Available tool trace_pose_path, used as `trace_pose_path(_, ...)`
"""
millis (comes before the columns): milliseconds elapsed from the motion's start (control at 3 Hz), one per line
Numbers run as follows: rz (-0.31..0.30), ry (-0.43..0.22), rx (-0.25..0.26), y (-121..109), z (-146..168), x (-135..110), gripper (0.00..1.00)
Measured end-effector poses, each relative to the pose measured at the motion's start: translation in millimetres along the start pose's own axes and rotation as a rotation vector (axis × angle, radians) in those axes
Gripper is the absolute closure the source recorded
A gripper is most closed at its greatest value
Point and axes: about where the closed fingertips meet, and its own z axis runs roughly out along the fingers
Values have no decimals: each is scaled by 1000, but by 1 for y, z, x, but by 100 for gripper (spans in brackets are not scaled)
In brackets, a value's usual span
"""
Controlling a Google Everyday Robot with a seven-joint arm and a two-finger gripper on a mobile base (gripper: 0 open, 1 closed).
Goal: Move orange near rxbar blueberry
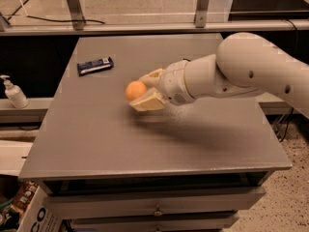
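The hand [140, 92] was clenched on the orange [135, 90], one finger on the far side of the fruit & one on the near side, w/ the arm [231, 74] reaching in from the right side of the view. The orange sat to the right of the rxbar blueberry [95, 65] and nearer the front edge than the bar. It was apart from the bar, w/ bare bench [145, 149] between them. A soft shadow [159, 122] lay on the bench below the hand, so the fruit looked to be carried clear of the surface, not resting on it.

The rxbar blueberry lay flat toward the back-left part of the bench, dark blue wrapper up, nothing touching it. A pump bottle [14, 93] stood off the bench, to the left of the bar & lower down, out of the way.

Step in hand, by the look of it: the carry, i.e. grasp made, placing not yet done. The gap to the bar seemed too wide to count as "near".

Next move would call for taking the orange further toward the bar, up & to the left in the view. Then it should come down just beside the wrapper w/o touching it, and the hand should let go only once the fruit rests on the bench. The orange is round & smooth, so it prob. rolls if dropped from height or nudged on release. A gentle set-down & a straight pull-away would suit best.
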Motion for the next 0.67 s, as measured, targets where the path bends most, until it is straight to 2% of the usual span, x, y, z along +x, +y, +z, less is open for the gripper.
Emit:
trace_pose_path(333, -33, 23, 7, -22, 37, -8, 100)
trace_pose_path(667, -25, 30, 8, -50, 75, -15, 100)
